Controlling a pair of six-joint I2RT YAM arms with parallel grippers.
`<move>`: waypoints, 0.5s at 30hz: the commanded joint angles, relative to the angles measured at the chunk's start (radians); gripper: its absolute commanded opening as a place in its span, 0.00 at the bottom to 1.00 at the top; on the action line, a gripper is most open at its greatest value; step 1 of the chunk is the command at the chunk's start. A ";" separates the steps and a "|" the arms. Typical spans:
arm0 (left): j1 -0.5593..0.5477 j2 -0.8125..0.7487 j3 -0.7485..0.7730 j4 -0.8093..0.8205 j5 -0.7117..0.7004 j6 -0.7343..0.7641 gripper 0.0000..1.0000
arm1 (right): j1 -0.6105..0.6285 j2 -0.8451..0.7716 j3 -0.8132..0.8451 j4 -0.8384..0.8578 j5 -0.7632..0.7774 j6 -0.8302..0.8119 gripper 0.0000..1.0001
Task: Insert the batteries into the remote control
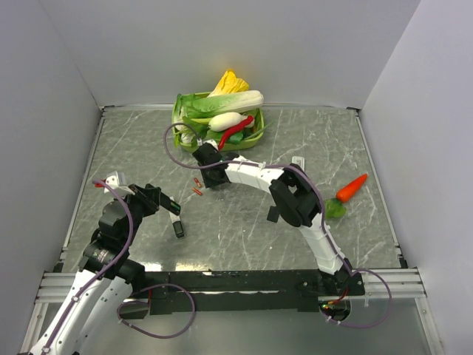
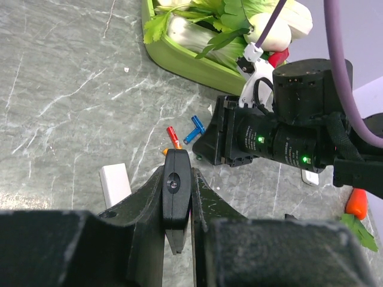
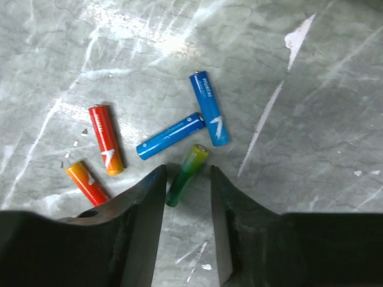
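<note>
My left gripper (image 2: pixel 178 179) is shut on the black remote control (image 2: pixel 176 194), gripping it edge-on well above the table; the top view shows the remote (image 1: pixel 177 226) at the left. Several batteries lie loose under my right gripper (image 3: pixel 187 171): a green one (image 3: pixel 187 174), two blue ones (image 3: pixel 170 135) (image 3: pixel 210 108) and two red-orange ones (image 3: pixel 106 139) (image 3: pixel 87 183). The right gripper's jaws stand open on either side of the green battery, which rests on the table. In the top view the right gripper (image 1: pixel 201 177) hangs over the batteries (image 1: pixel 197 186).
A green basket (image 1: pixel 177 111) of vegetables, with a long red chilli (image 1: pixel 235 132), stands at the back. A carrot (image 1: pixel 351 188) lies at the right. A flat white piece (image 2: pixel 115 184) lies beside the left gripper, and a small white object (image 1: pixel 299 161) behind the right arm. Walls enclose three sides.
</note>
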 commanded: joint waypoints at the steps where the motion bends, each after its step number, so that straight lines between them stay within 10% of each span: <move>1: 0.004 0.000 0.024 0.067 0.007 0.011 0.01 | 0.010 -0.059 -0.070 -0.021 0.029 -0.009 0.36; 8: 0.004 0.002 0.024 0.064 0.005 0.011 0.01 | 0.011 -0.158 -0.194 -0.017 0.009 -0.054 0.00; 15: 0.004 0.005 0.024 0.067 0.002 0.011 0.01 | 0.005 -0.372 -0.455 -0.017 0.000 -0.080 0.00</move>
